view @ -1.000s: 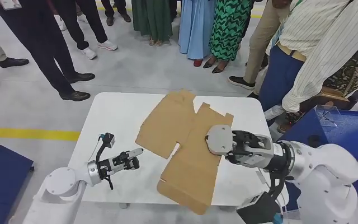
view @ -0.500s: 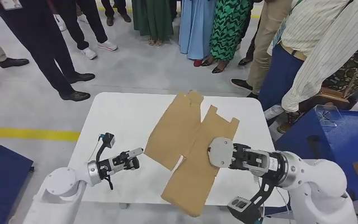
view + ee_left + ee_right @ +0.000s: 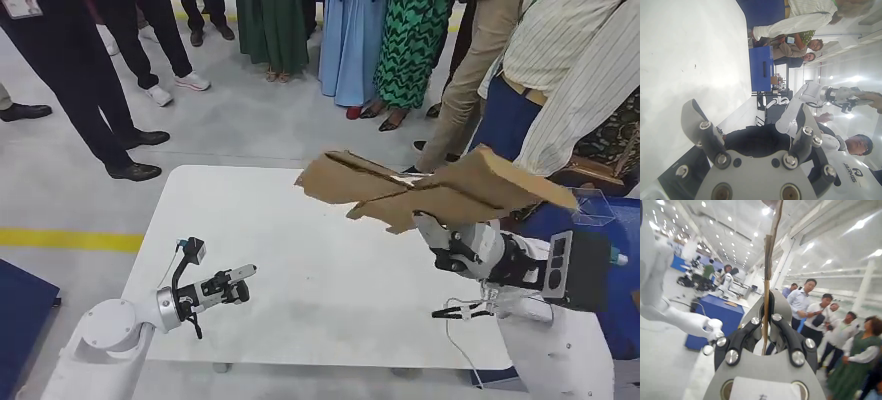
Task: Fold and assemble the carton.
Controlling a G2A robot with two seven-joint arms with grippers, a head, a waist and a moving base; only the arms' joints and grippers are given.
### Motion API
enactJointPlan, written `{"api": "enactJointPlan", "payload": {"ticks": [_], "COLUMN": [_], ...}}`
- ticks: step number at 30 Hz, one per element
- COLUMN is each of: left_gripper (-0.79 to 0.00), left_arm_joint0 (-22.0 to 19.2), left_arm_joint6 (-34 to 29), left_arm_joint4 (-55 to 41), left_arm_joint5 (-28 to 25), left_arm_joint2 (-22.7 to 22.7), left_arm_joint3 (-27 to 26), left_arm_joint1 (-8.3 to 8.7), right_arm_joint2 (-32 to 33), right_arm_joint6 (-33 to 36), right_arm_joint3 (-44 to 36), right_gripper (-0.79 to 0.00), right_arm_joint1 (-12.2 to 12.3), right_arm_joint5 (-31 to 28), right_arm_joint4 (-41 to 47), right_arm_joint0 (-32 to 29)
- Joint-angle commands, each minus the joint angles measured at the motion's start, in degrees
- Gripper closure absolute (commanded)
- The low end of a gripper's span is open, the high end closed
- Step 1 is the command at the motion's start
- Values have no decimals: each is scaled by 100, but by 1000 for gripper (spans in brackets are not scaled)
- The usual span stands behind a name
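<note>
Carton (image 3: 440, 185): up in the air above the far right part of the worktop (image 3: 300, 300), clear of the surface. It is a flat brown blank, steeply tilted, with its panels sagging a little along the creases.
Right hand (image 3: 440, 240): closed tight on the blank. Its wrist view shows the fingers pinching the thin cardboard edge (image 3: 767, 262) between them.
Left hand (image 3: 240, 275): fingers spread wide, nothing in them. It hangs low over the near left part of the worktop, well apart from the carton.
Done so far: from where I stand, only the pick-up. The blank is off the worktop and firmly held.
Still to do: nearly everything, I'd say. No wall stands up, no flap is tucked, and nothing yet has the shape of a box. The free hand will likely be needed to press the folds.
</note>
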Motion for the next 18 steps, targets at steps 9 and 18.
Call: {"api": "enactJointPlan", "payload": {"ticks": [9,18], "left_gripper": [-785,-785], "left_arm_joint0": [0,0], "left_arm_joint6": [0,0], "left_arm_joint4": [0,0], "left_arm_joint5": [0,0], "left_arm_joint2": [0,0], "left_arm_joint3": [0,0], "left_arm_joint1": [0,0], "right_arm_joint2": [-747,-738], "right_arm_joint6": [4192,4995], "right_arm_joint3": [168,452], "right_gripper": [0,0], "right_arm_joint1": [262,323], "right_arm_joint5": [1580,2069], "right_arm_joint4": [5257,5965], "right_arm_joint0": [-518,-942]}}
